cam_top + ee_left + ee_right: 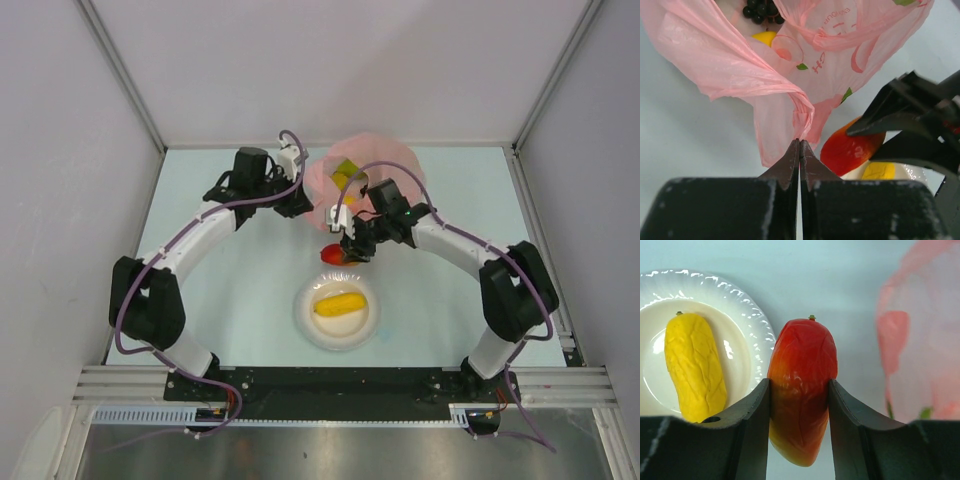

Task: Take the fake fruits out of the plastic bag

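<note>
Pale table [220,300]; glossy red mango [802,352], yellow-orange end, clamped in right gripper [799,390]; left gripper [799,146] pinching pink bag [715,55]

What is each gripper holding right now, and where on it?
Right gripper clamps the red mango across its middle. Left gripper pinches a twisted fold of the pink bag.

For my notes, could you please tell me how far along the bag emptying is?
Done: one yellow mango lies in the white bowl. In hand: the right pincer grips the red mango beside the bowl, while the left pincer is shut on the plastic bag. Left: the grape bunch and a yellow piece show inside the bag.
</note>
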`<action>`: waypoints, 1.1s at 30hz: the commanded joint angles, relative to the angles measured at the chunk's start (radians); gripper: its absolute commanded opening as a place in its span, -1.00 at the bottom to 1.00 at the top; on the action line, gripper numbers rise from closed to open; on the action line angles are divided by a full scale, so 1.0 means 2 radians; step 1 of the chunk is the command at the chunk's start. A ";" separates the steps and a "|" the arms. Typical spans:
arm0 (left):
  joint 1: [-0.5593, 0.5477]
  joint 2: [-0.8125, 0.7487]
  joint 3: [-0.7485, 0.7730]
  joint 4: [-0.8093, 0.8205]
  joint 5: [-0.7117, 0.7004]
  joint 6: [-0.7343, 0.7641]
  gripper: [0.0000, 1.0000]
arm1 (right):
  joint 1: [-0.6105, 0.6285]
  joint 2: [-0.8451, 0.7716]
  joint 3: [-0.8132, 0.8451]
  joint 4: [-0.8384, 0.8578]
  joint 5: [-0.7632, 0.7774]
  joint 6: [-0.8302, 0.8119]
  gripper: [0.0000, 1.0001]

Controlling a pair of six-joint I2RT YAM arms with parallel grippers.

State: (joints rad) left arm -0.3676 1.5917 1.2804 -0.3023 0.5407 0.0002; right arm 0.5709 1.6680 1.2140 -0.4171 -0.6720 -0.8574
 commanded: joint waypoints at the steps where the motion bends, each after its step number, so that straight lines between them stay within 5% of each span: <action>1: 0.009 -0.016 0.016 -0.011 -0.019 0.034 -0.99 | 0.023 0.010 0.000 0.048 -0.055 -0.070 -0.73; 7: 0.010 -0.026 0.002 -0.012 -0.033 0.054 -0.99 | 0.036 0.026 0.013 -0.022 -0.080 -0.133 -0.71; 16: 0.010 -0.043 -0.017 -0.013 -0.028 0.051 -0.99 | 0.060 0.061 0.012 -0.087 -0.104 -0.121 -0.62; 23: 0.010 -0.055 -0.027 -0.015 -0.023 0.051 -0.99 | 0.066 0.060 0.013 -0.047 -0.080 -0.042 0.29; 29: 0.010 -0.053 -0.032 -0.008 -0.012 0.044 -0.99 | 0.039 0.022 0.015 0.033 -0.041 0.075 0.58; 33: 0.010 -0.050 -0.029 -0.006 -0.006 0.030 -0.99 | 0.011 -0.015 0.028 0.041 -0.019 0.139 0.57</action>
State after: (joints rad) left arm -0.3557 1.5185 1.2175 -0.3397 0.5003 0.0788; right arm 0.6464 1.7523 1.2140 -0.4240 -0.7662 -0.7689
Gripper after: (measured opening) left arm 0.005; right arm 0.789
